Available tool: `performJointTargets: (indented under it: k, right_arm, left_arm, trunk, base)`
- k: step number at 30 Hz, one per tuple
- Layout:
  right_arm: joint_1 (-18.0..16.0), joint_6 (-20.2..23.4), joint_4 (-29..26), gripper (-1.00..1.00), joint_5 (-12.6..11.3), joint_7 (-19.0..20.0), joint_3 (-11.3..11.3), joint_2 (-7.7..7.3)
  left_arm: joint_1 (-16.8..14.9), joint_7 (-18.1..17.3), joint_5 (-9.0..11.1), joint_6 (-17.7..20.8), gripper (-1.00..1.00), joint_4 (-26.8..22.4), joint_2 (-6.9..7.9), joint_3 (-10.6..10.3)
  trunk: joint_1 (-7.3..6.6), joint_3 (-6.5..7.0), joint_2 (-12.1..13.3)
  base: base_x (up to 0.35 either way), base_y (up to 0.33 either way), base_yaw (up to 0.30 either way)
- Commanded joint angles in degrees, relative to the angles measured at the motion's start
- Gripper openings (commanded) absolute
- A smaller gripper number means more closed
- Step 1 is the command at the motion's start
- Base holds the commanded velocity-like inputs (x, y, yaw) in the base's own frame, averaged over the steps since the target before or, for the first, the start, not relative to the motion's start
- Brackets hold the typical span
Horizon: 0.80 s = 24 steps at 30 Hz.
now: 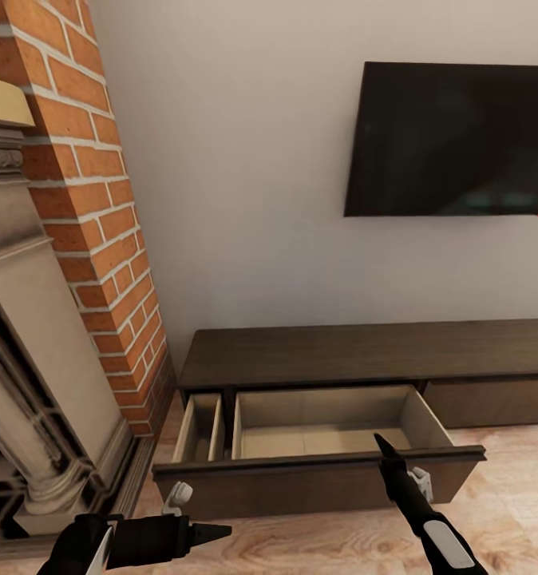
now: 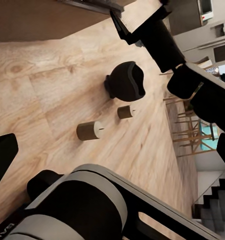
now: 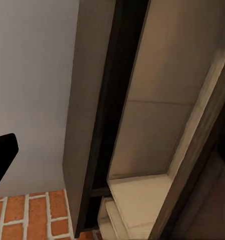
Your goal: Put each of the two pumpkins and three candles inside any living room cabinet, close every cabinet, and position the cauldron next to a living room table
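Note:
The long dark brown cabinet stands against the wall with its left drawer pulled out; the pale beige inside holds nothing. My right gripper hovers open over the drawer's front edge, and its wrist view looks into the drawer. My left gripper is low in front of the cabinet's left end, open and holding nothing. On the wood floor to my right sit the black cauldron and two short brown candles. The pumpkins and the table are out of view.
A brick chimney and a stone fireplace surround close off the left side. A dark TV hangs on the wall above the cabinet. Chairs and a staircase lie farther back across the room.

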Motion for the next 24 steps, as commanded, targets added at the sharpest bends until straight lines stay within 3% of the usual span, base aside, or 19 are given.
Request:
performJointTargets:
  k: [1,8,11,14,24]
  right_arm:
    - [-0.03,0.60,-0.05,1.00,-0.56,-0.45,-0.20,0.02]
    - [-0.08,0.66,-0.51,1.00,-0.38,-2.63,0.34,0.00]
    - [-0.09,0.67,-0.64,1.00,0.85,-2.78,0.88,0.00]
    - [-0.11,0.68,-0.72,1.00,2.91,-2.91,1.14,0.00]
    - [-0.12,0.68,-0.76,1.00,4.00,-3.05,1.26,0.00]
  left_arm:
    - [-0.02,-0.07,0.18,0.52,1.00,0.01,0.01,0.03]
    - [-0.02,-0.20,0.21,0.92,1.00,-0.02,0.02,0.11]
    - [-0.02,-0.24,0.27,1.17,1.00,-0.11,0.02,0.12]
    - [-0.02,-0.31,0.29,1.32,1.00,-0.22,0.04,0.12]
    - [-0.02,-1.53,0.39,1.39,1.00,-0.19,0.03,0.12]
  trunk:
    - [-0.23,0.13,0.39]
    - [-1.77,1.39,3.20]
    - [-2.43,1.93,4.40]
    - [-3.09,2.47,5.61]
    - [-5.29,4.26,9.62]
  base:
    - [0.000,0.000,0.000]
    - [0.000,0.000,0.000]
    - [-0.030,0.016,0.000]
    - [-0.157,0.114,0.000]
    - [-0.231,0.173,0.000]
